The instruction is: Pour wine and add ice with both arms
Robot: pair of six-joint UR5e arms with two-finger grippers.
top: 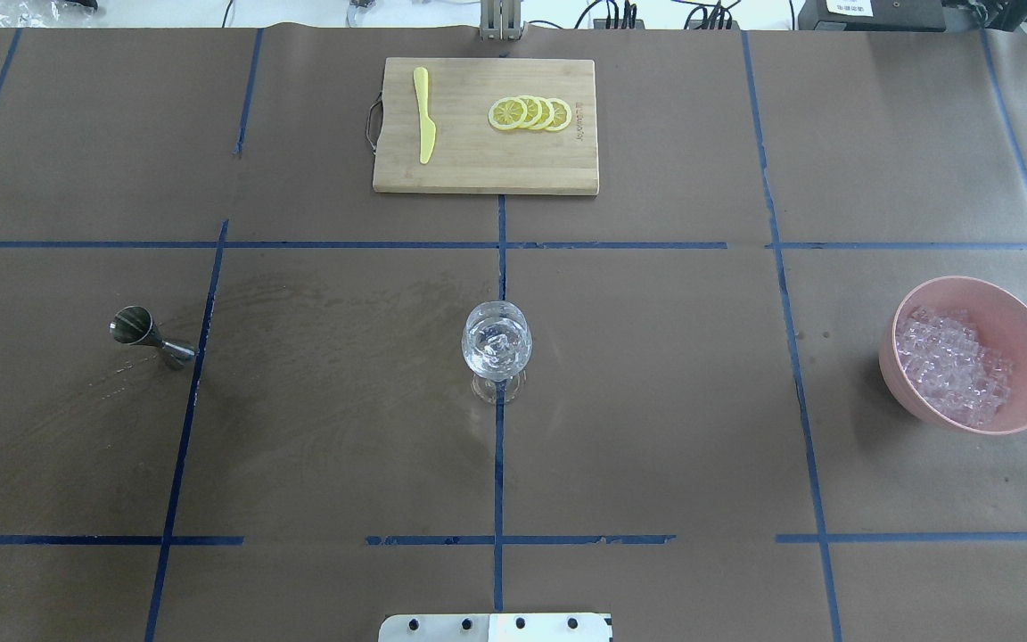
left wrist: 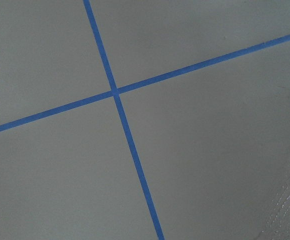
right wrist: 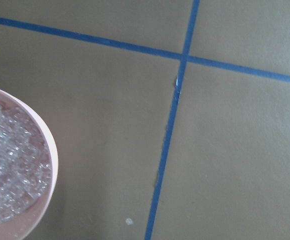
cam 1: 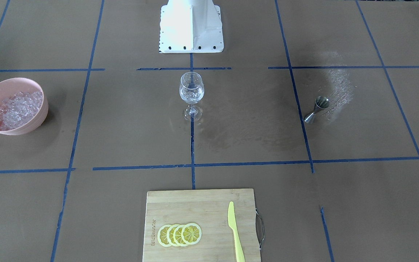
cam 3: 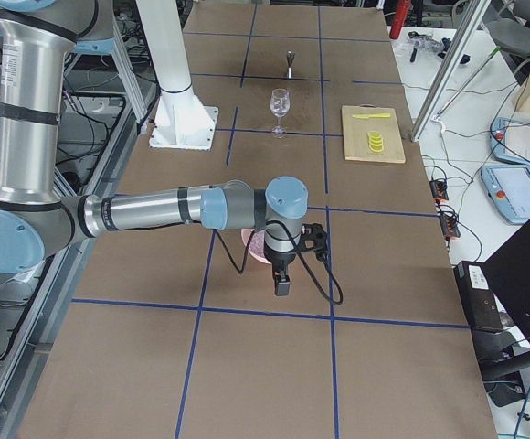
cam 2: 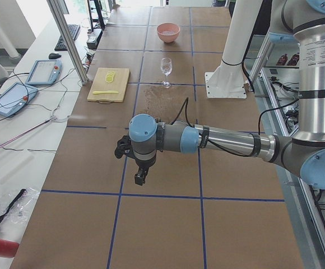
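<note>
Presents as a robotics laboratory. Indicated by: work table (top: 656,401) papered brown and gridded in blue tape (top: 498,464); white pedestal (cam 1: 191,29) with bolt holes along its base plate; left arm (cam 2: 230,140) of industrial type reaching over the table; aluminium frame posts (cam 2: 67,39); two teach pendants (cam 2: 10,98) on white side bench (cam 2: 17,157); keyboard (cam 2: 73,35) and laptop (cam 3: 521,274) at the margins.
</note>
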